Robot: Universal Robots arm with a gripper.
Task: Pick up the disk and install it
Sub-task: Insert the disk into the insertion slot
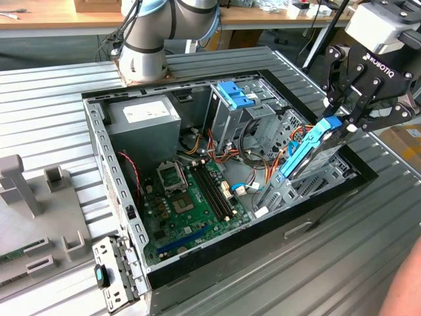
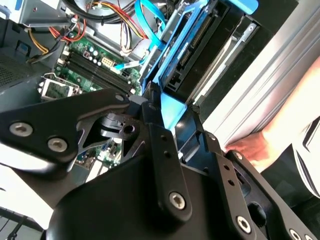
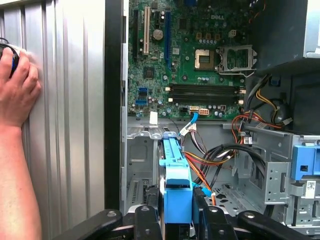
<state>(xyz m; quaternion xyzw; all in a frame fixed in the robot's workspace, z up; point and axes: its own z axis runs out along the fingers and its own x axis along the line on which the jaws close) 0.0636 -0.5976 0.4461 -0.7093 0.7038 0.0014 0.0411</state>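
Gripper [image 1: 341,124] fingers clenched on top end of the disk [image 1: 306,149]. Disk tilted, lower end in the drive bay at the exterior view's right of the open case [image 1: 99,138]. A person's hand [image 3: 17,82] rests on the tabletop [image 1: 52,99].

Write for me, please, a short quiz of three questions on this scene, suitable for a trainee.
1. True or false: the gripper holds the disk by its blue end.
2. The disk is: A) flat on the table; B) tilted, lower end inside the computer case; C) upright beside the case.
3. Fill in: in the first wrist view, a person's ____ lies on the table.
Key: 1 true; 2 B; 3 hand.
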